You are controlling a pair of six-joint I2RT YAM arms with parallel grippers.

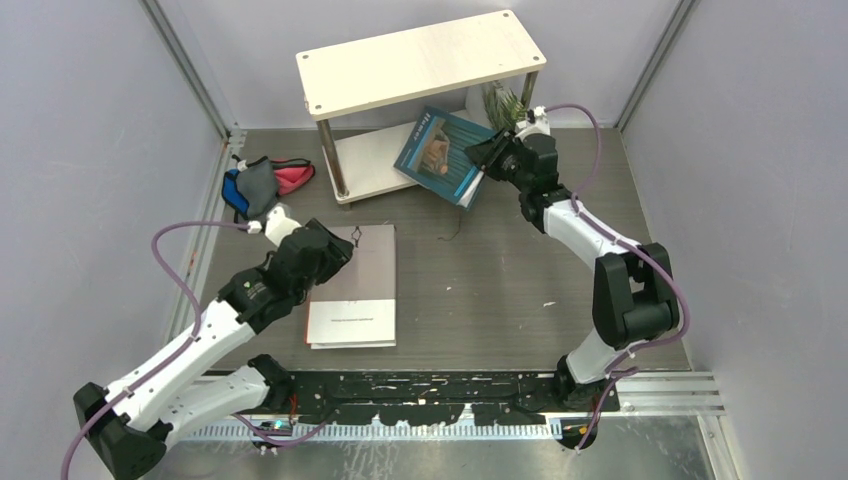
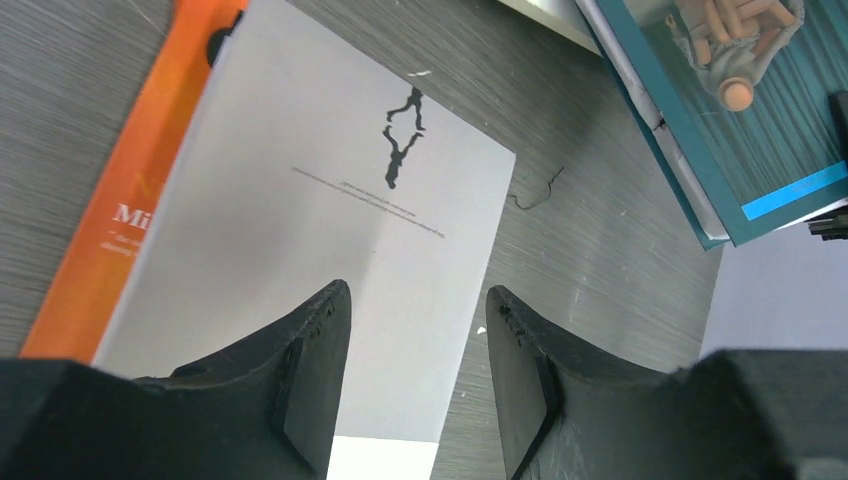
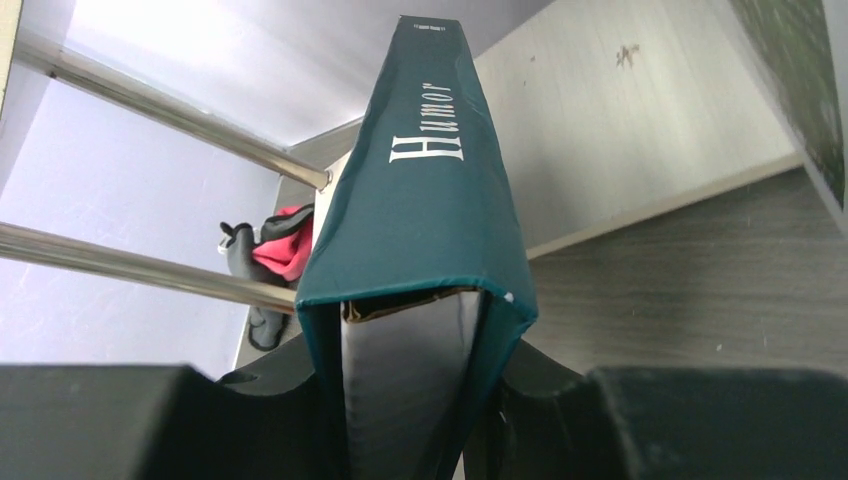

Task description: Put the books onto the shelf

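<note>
teal Humor book (image 3: 425, 230) gripped in right claw (image 3: 405, 385), beside shelf (image 1: 420, 60)

Your left gripper (image 2: 415, 305) well above the table, jaws parted, your right gripper (image 1: 482, 153) clamped on the teal book (image 1: 438, 148), elbow raised.

The left gripper (image 2: 415, 300) hangs over a pale grey book (image 2: 300, 230), its black jaws apart with nothing between them. An orange book (image 2: 130, 180) lies beneath it, showing along the left edge. A teal book (image 2: 740, 120) fills the upper right corner, with dark table (image 2: 590, 260) between.
</note>
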